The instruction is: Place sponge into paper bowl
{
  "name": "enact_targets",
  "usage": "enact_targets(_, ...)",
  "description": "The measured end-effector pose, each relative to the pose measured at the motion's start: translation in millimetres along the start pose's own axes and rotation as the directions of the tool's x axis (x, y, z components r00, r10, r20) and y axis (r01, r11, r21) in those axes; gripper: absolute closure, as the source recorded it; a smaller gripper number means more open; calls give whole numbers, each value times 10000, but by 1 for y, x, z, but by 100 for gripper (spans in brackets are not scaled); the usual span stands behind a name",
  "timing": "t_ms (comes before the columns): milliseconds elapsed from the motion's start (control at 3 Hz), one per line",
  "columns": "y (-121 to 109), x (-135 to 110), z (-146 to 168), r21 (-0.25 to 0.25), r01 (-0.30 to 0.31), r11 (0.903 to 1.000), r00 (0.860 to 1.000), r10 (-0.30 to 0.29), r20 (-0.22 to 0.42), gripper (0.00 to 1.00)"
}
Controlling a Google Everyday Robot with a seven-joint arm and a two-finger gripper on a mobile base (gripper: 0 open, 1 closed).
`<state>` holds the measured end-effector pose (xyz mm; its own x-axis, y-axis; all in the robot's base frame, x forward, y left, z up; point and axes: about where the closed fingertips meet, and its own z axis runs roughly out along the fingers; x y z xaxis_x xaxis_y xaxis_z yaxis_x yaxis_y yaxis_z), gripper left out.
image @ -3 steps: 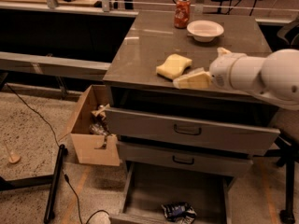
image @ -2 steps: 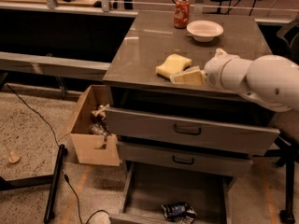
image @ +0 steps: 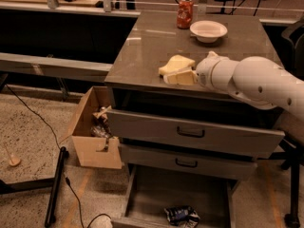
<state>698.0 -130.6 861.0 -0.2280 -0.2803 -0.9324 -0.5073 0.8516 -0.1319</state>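
The pale yellow sponge [image: 175, 63] lies on the grey cabinet top [image: 142, 46], near its front edge. My gripper [image: 175, 77] comes in from the right on a white arm and sits low over the top, right at the sponge's front side. Whether it touches the sponge I cannot tell. The white paper bowl [image: 208, 31] stands empty at the back of the top, behind the sponge and a little to the right.
A red soda can [image: 185, 12] stands just left of the bowl. Below the top are a partly open drawer, a nearly closed one and an open bottom drawer [image: 175, 198] holding a crumpled bag. An open cardboard box [image: 92, 127] sits on the floor to the left.
My gripper and arm have moved left along the front of the cabinet top, closing in on the sponge. The sponge and bowl have not moved.
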Motion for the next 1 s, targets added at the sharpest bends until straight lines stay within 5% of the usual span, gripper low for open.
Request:
enact_targets(333,3,8,11,-92,-220,9997,9997,219,-135,0)
enact_targets(1000,16,16,31,-662,-453,9968,9988,441,-200,42)
